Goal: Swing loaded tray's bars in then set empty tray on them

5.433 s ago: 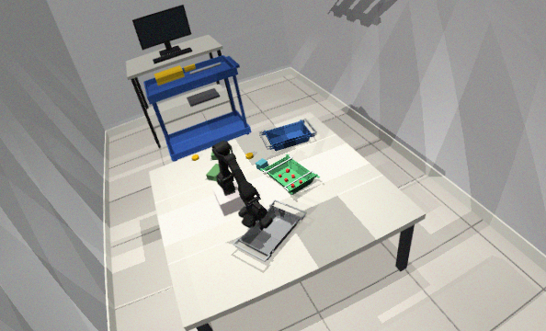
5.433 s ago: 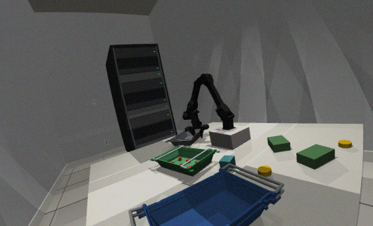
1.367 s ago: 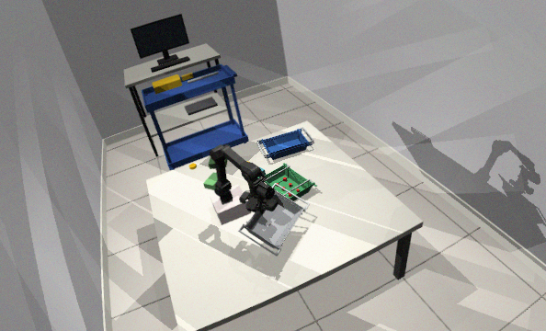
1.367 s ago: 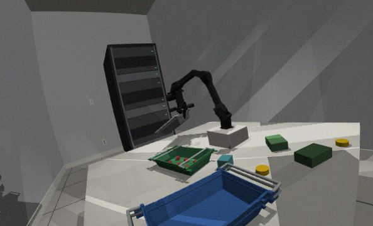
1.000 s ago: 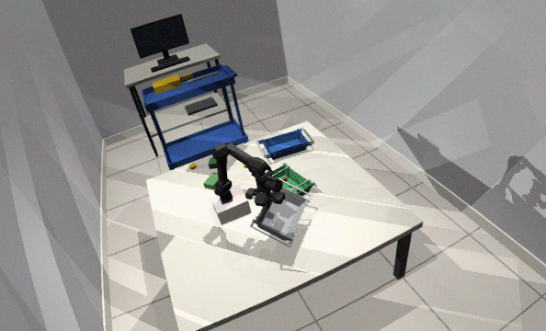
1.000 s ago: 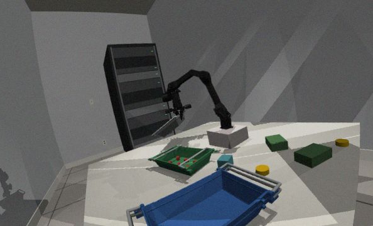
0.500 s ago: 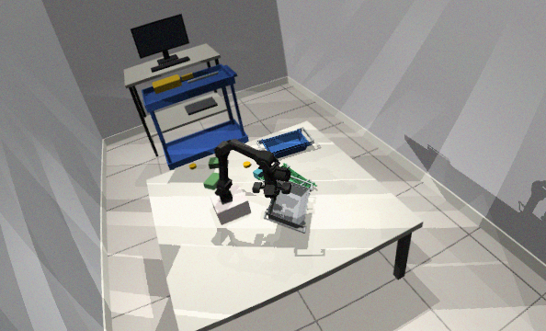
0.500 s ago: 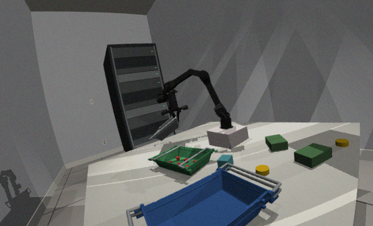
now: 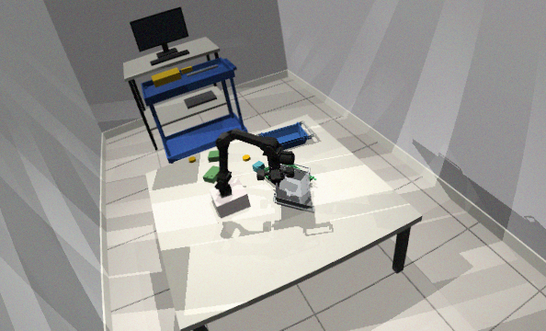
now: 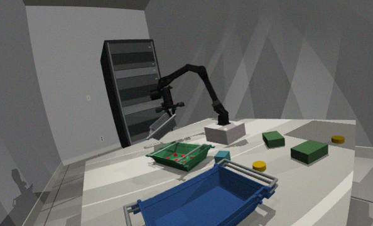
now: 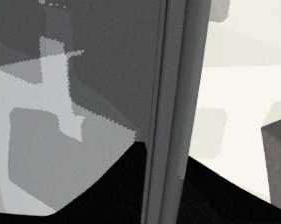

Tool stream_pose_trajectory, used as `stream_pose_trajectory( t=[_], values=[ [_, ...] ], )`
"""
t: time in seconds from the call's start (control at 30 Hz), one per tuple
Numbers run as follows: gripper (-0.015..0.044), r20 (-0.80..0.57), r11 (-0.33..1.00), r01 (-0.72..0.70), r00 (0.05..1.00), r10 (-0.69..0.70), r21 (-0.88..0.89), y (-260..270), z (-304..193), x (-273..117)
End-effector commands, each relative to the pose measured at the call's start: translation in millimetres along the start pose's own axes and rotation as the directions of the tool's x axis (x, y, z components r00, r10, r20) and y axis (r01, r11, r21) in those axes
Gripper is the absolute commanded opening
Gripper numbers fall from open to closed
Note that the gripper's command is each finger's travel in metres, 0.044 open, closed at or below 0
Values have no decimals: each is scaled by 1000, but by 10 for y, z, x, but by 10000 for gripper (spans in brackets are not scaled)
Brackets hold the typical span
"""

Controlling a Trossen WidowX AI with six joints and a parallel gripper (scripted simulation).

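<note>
The loaded tray is green [image 10: 169, 164], stands upright on the table and holds several small red blocks [image 10: 175, 154]. One wire bar [image 10: 163, 149] lies across its top near the left end, the other bar [image 10: 191, 153] near the right end. In the top view this tray is mostly hidden. My gripper [image 10: 171, 113] [image 11: 151, 152] is shut on the rim of the empty grey tray [image 9: 296, 184] [image 10: 164, 129] [image 11: 106, 30]. That tray hangs steeply tilted in the air, above and beyond the green tray in the exterior view, not touching it.
A blue tray [image 9: 284, 136] [image 10: 186, 205] with wire bars stands on the table. A teal block [image 9: 258, 165] [image 10: 222, 156] is beside the green tray. Two green blocks [image 10: 273, 139] [image 10: 309, 152] and two yellow discs [image 10: 259, 166] [image 10: 338, 139] lie near the arm's pale base [image 9: 231, 204] [image 10: 225, 133].
</note>
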State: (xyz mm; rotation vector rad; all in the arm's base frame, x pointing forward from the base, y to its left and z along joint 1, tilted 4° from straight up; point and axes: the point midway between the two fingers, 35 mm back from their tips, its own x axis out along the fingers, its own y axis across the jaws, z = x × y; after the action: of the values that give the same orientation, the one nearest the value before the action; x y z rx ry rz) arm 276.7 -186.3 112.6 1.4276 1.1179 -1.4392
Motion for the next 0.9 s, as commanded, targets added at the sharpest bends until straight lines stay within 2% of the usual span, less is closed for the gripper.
stream_pose_trajectory(
  t=[0.0,0.87],
  values=[
    [0,0,999,-31,1000,31,-42,58,-166,-73],
    [0,-14,939,-32,999,29,-343,126,-1230,-73]
  ],
)
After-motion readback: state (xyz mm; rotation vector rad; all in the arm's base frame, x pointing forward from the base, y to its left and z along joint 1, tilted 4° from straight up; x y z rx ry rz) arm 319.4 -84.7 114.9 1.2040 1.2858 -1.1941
